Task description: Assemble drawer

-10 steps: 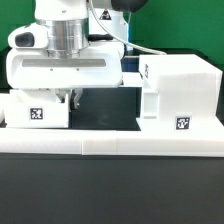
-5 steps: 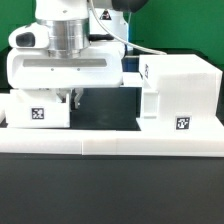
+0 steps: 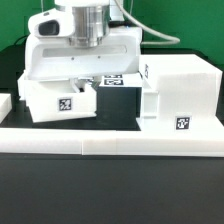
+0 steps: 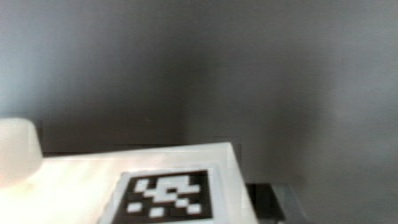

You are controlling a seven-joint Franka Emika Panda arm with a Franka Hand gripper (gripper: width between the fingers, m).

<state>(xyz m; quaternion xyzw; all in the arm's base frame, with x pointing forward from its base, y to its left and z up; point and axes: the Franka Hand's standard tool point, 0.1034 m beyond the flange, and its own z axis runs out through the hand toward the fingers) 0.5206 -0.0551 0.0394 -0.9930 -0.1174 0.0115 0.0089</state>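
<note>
Tray (image 3: 62, 103) sat to the exterior view's left of the housing (image 3: 180, 92), near it but not touching, tagged face toward the camera. Whether it rode clear of the bench (image 3: 14, 78) could not be told. End effector (image 3: 90, 80) hung over the tray's edge nearest the housing, its fingertips hidden behind white plastic, so spread or pinching could not be told. The wrist view gave only a tagged white surface up close. Judged step: bringing the tray to the housing for insertion. To do it well, the tray should stay level and square to the housing and be lined up before any push, then slid in slowly. A tilted entry would likely jam against the housing wall. Against half a second earlier, tray and arm had both shifted toward the housing, and a tagged part behind them, just beside the housing, had come into view.
</note>
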